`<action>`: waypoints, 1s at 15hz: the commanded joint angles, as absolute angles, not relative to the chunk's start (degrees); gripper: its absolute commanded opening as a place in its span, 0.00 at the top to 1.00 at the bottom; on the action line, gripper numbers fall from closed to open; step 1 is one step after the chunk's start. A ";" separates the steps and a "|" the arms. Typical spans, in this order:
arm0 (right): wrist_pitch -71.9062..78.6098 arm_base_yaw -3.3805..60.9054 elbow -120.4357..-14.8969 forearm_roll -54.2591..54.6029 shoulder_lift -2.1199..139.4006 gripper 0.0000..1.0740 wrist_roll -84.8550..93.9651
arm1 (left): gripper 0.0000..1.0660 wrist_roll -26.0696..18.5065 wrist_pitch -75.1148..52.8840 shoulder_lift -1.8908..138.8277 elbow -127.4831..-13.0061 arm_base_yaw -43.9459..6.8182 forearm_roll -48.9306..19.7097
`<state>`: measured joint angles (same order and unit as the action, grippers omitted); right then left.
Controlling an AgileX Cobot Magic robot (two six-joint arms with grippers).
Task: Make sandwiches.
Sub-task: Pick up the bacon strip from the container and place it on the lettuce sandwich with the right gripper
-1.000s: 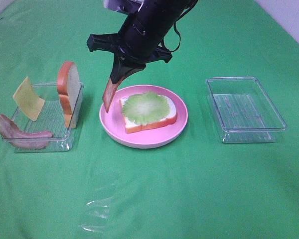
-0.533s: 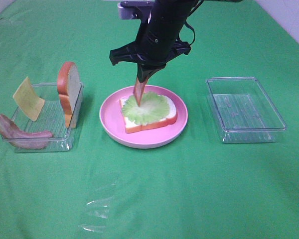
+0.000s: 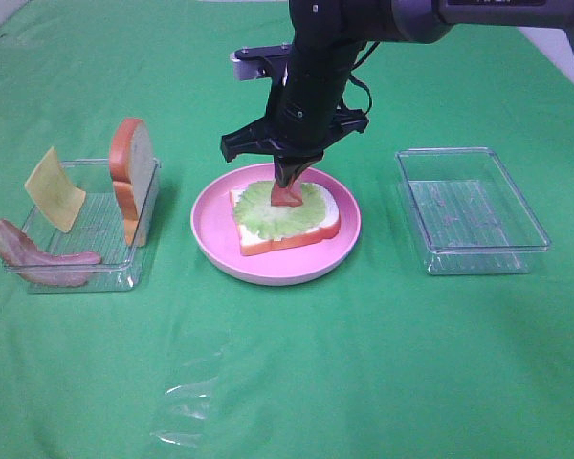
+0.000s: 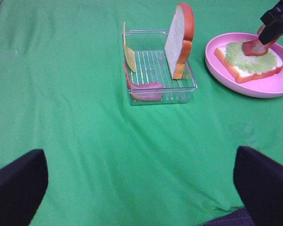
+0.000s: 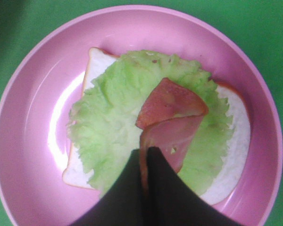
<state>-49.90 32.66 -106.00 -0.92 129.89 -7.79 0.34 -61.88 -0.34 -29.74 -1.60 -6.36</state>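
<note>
Your left claw (image 4: 139,176) hangs released, wide open, over the green cloth (image 3: 297,382). Next out, the pink plate (image 3: 210,239): flat bread slice (image 3: 277,244), lettuce leaf (image 3: 263,212) on top. Your right claw (image 3: 287,180) is clenched on a bacon strip (image 3: 288,197), its free end folded onto the leaf's middle. At the plate's 9 o'clock a clear tray (image 3: 105,229) holds second bacon strip (image 3: 38,260), cheese square (image 3: 55,189), upright bread slice (image 3: 134,182); other tray (image 3: 478,251) at 3 o'clock.

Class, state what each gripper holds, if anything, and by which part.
Right gripper pinches the bacon strip by one end, the rest folded onto the lettuce. Left gripper holds nothing.
</note>
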 commanded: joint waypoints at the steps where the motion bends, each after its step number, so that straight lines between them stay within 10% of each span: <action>1: -51.39 32.54 -106.11 -2.41 129.83 1.00 -8.94 | 0.06 0.57 -61.54 -1.09 -29.68 -1.49 -6.47; 9: -56.49 32.60 -106.11 -9.40 129.83 0.99 -23.20 | 0.06 0.57 -61.54 -1.09 -29.68 -1.49 -6.47; 12: -57.75 32.60 -105.83 -10.31 129.83 0.83 -26.41 | 0.06 0.57 -61.54 -1.09 -29.68 -1.49 -6.47; 15: -57.87 32.66 -105.83 -10.49 129.83 0.47 -24.87 | 0.06 0.57 -61.54 -1.09 -29.68 -1.49 -6.47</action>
